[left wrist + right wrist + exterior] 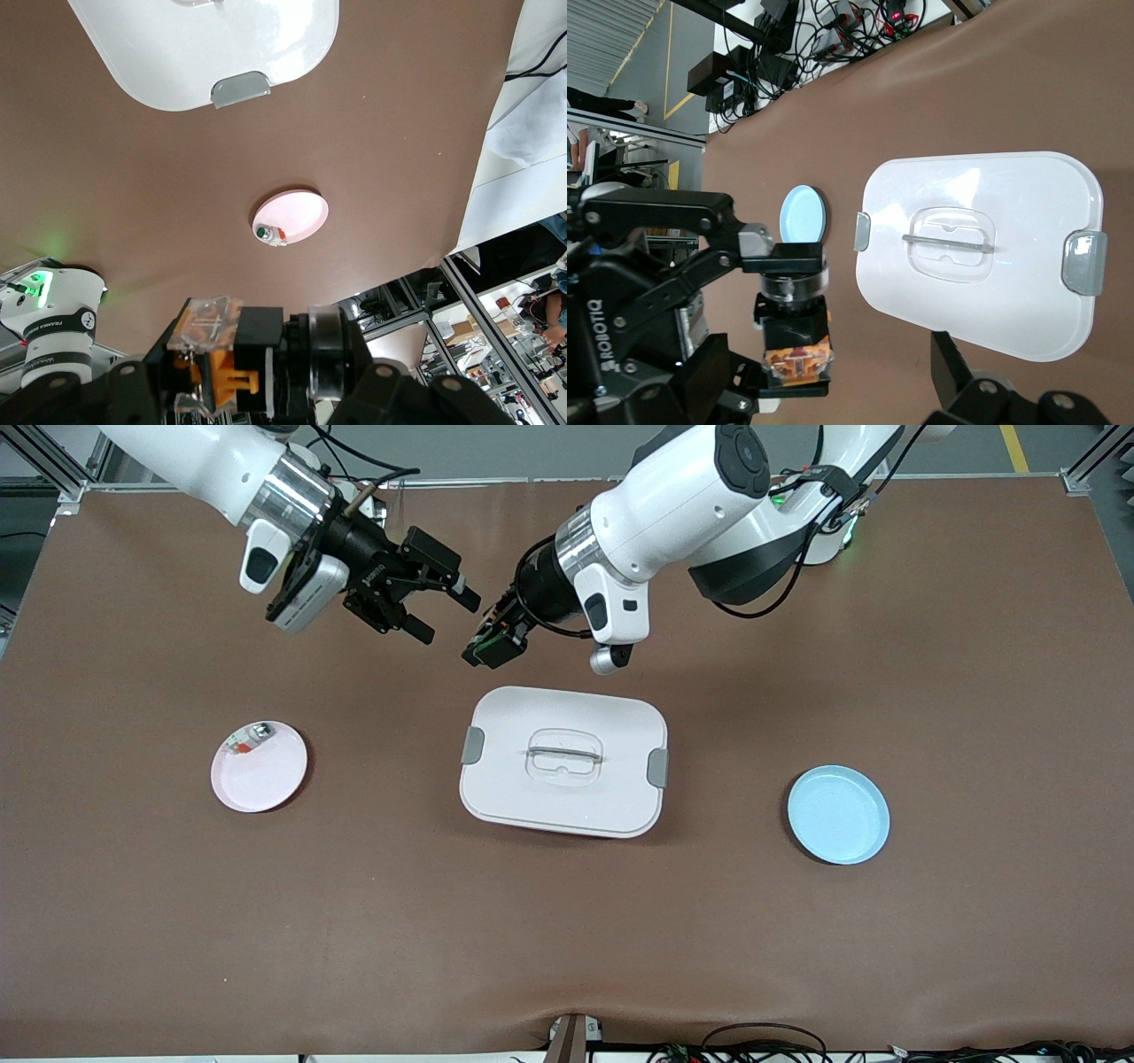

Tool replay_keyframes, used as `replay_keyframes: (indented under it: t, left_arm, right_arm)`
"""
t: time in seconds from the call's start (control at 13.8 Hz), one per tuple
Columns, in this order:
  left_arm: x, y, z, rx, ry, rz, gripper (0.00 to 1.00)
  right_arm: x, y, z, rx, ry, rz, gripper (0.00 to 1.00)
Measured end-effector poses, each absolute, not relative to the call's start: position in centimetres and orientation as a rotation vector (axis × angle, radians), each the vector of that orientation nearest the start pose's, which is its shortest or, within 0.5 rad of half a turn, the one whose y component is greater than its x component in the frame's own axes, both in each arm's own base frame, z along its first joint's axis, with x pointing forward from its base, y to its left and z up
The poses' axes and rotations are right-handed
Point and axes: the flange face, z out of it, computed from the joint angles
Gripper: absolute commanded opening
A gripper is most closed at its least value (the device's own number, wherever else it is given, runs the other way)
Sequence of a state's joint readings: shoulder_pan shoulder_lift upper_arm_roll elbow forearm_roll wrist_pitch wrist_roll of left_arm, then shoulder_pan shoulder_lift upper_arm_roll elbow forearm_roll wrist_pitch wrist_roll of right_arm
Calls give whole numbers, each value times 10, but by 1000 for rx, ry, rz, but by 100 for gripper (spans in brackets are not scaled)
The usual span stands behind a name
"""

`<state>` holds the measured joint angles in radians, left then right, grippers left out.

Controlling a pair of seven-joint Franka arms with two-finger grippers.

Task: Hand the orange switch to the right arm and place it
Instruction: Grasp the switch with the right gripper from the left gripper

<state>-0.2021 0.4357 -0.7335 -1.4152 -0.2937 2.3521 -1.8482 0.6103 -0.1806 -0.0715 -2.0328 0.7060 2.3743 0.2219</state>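
Observation:
My left gripper is shut on the orange switch, a small black part with an orange band and a clear cap. It hangs over the brown mat beside the white box. In the left wrist view the orange switch spans the left gripper. My right gripper is open and faces the switch from the right arm's end, a short gap away. In the right wrist view the orange switch sits between the wide-apart fingers of my right gripper and touches neither.
A white lidded box with grey clips and a handle stands mid-table. A pink plate toward the right arm's end holds a small silver-grey piece. A blue plate lies toward the left arm's end.

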Motion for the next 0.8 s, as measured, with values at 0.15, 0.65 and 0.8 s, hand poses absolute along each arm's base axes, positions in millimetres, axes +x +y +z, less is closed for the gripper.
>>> replay_keyframes:
  t: [0.15, 0.65, 0.8]
  left_arm:
    - [498, -506, 572, 1994, 1361, -526, 21]
    - [498, -506, 572, 1993, 1360, -525, 21]
    - [498, -506, 572, 1992, 1361, -525, 21]
  right_arm:
    - [467, 286, 580, -2371, 88, -276, 100]
    - [464, 320, 556, -2383, 108, -272, 98]
    - [464, 322, 553, -2385, 107, -270, 72]
